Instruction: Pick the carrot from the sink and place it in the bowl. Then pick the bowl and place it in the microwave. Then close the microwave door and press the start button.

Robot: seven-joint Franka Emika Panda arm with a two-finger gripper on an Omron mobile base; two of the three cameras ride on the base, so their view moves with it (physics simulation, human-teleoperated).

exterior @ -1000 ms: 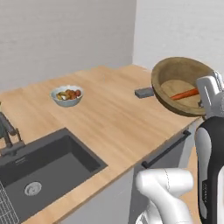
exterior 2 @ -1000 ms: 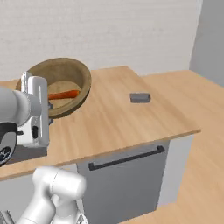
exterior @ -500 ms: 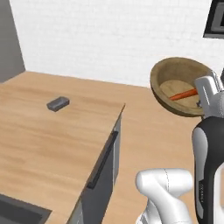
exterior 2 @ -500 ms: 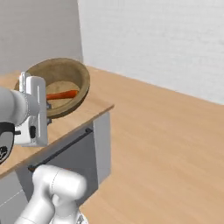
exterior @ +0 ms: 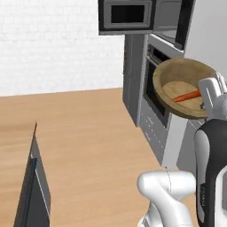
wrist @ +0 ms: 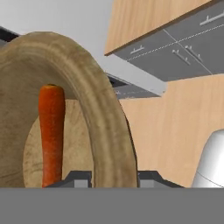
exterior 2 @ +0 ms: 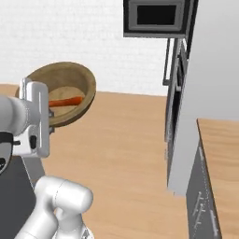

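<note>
Beyond the bowl (exterior: 184,88) (carrot (exterior: 186,95) inside) stands the microwave (exterior: 128,17).

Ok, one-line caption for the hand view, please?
Pincer clamped on the wooden bowl's rim, the carrot lying inside, grey cabinets beyond.

Carrot (exterior: 186,95) in bowl (exterior: 175,73); microwave (exterior: 125,16) above.

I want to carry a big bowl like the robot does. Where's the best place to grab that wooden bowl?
Grab it by the rim, one finger inside and one outside, as the hand does now. The bowl is too wide to squeeze across, but its wall is thin enough to pinch. Come from the near edge and keep it fairly level, so the carrot lying inside doesn't roll out.
</note>
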